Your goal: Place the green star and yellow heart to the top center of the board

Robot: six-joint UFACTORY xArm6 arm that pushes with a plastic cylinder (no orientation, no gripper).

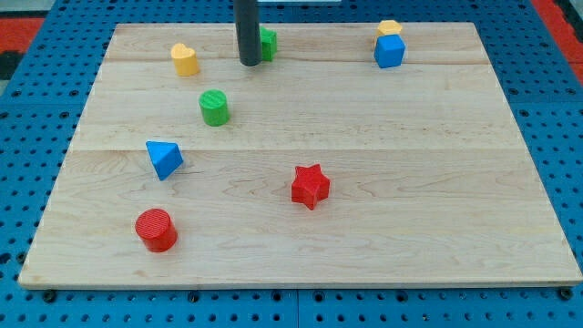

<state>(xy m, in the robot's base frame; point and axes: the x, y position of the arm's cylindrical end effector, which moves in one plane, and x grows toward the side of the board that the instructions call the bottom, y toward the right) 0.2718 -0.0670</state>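
Along the surface's point(455, 228) top edge, the yellow heart point(185, 59) has open room to its right until the tool point(248, 63).

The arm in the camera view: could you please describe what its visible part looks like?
Only a straight rod shows: dark grey to black, round, smooth and matt, without visible cables or markings. It runs off the view's top, so the arm above is unseen. My tip is a plain blunt end.

A laboratory test bench: a wooden board point(364, 210) rests on a blue perforated mounting plate point(27, 109) with regular holes.
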